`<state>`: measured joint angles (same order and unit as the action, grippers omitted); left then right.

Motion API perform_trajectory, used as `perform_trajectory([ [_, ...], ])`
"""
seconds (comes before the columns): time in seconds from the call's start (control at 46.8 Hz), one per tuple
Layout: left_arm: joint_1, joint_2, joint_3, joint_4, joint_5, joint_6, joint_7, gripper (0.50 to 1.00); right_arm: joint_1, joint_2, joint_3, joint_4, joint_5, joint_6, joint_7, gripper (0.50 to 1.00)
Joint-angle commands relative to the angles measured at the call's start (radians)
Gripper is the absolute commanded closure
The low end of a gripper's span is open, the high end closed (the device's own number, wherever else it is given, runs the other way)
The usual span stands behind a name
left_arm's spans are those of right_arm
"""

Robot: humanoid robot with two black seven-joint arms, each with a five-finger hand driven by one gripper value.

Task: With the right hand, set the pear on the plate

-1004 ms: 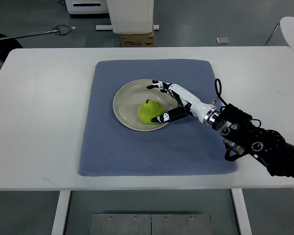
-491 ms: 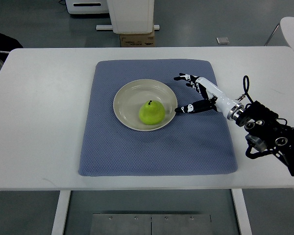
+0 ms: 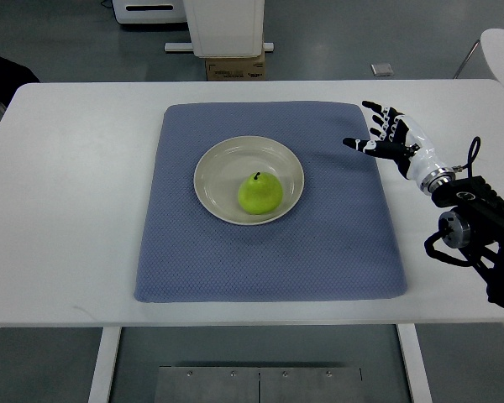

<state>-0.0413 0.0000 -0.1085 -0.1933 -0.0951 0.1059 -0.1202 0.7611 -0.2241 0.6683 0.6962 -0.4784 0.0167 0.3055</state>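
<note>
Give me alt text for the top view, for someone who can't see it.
A green pear sits upright on a cream plate centred on a blue mat. The robot's right hand hovers open near the mat's right edge, holding nothing.

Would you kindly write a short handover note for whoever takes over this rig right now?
Right hand: open, holding nothing, above the right edge of the mat, clear of the plate.
Left hand: not in view.
Pear: upright on the plate, toward its near-right side, nothing touching it.
Done: pear placed and released.
Left: nothing on the placement; perhaps only bring the right arm to rest.
</note>
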Motion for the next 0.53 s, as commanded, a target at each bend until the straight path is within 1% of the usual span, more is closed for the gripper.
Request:
perform_trajectory([
  [0.0, 0.000, 0.000, 0.001, 0.000, 0.000, 0.000, 0.001, 0.500, -0.011, 0.003, 0.071, 0.000, 0.000, 0.002, -0.014, 0.500],
  [0.214, 0.000, 0.000, 0.000, 0.000, 0.000, 0.000, 0.000, 0.500, -0.054, 0.065, 0.261, 0.005, 0.000, 0.002, -0.008, 0.500],
  [0.321, 0.000, 0.000, 0.000, 0.000, 0.000, 0.000, -0.001, 0.500, -0.068, 0.094, 0.292, 0.005, 0.000, 0.002, -0.006, 0.500],
  [0.449, 0.000, 0.000, 0.000, 0.000, 0.000, 0.000, -0.001, 0.500, -0.077, 0.118, 0.310, 0.006, -0.002, 0.002, 0.035, 0.500],
  [0.513, 0.000, 0.000, 0.000, 0.000, 0.000, 0.000, 0.000, 0.500, -0.088, 0.137, 0.324, 0.008, -0.002, 0.002, 0.038, 0.500],
])
